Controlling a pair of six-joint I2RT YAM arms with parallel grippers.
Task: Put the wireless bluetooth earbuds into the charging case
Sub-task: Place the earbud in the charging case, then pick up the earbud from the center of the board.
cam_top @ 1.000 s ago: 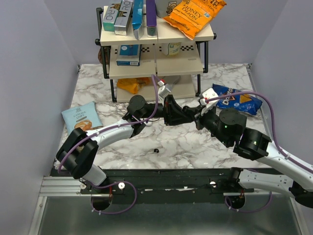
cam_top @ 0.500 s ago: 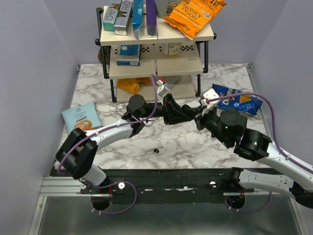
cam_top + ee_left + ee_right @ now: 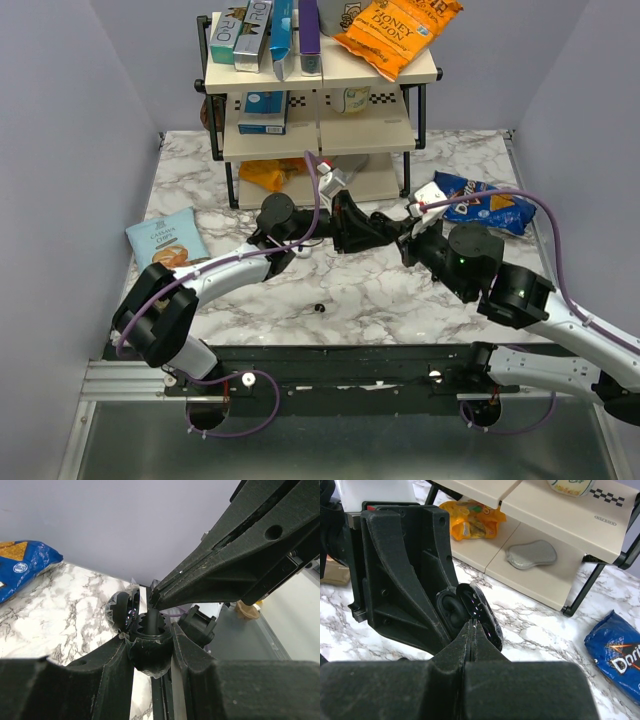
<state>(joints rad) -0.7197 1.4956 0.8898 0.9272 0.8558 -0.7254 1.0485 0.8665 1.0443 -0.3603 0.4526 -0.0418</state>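
Observation:
My left gripper [image 3: 352, 226] is shut on the charging case [image 3: 150, 656], a small black oval held above the marble table with its glossy lid [image 3: 121, 611] open. In the right wrist view the case's hollow [image 3: 451, 611] and lid [image 3: 484, 616] face me, between the left fingers [image 3: 400, 575]. My right gripper [image 3: 471, 625] is shut, fingers pressed together, its tip [image 3: 153, 600] at the case's opening. A dark ridged piece [image 3: 150, 622] sits in the case under that tip; I cannot tell if it is an earbud. One tiny black earbud [image 3: 318, 308] lies loose on the table near the front.
A shelf rack [image 3: 320, 120] with boxes and snack bags stands at the back. A pale grey oval thing [image 3: 530, 555] lies on its bottom shelf beside an orange bag [image 3: 472, 522]. A blue Doritos bag [image 3: 480, 205] lies right, a chips bag [image 3: 165, 240] left.
Both grippers, joined at the case, have barely moved. The loose earbud on the table has not moved.

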